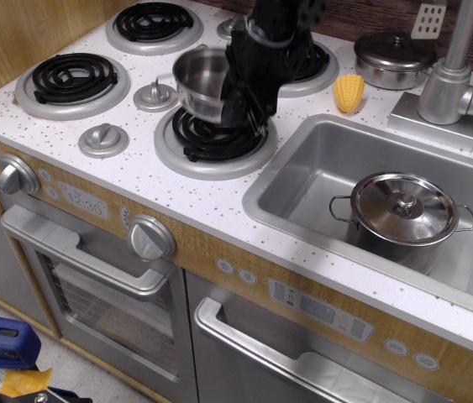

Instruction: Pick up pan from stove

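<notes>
A white speckled toy cooktop (135, 172) with black coil burners and a wood-trimmed front fills the view. Above its near-right burner (216, 136), the black gripper (238, 101) clamps the right rim of the small shiny stainless-steel pot (202, 81), which hangs tilted, clear of the coil. Right of the gripper lies a yellow toy corn cob (349, 92). Further right and nearer, a lidded steel pot (404, 210) sits in the steel sink basin (320, 168).

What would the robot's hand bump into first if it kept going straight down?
Probably the black burner on the stove, right under the hand holding the pan. Depth is hard to judge.
</notes>
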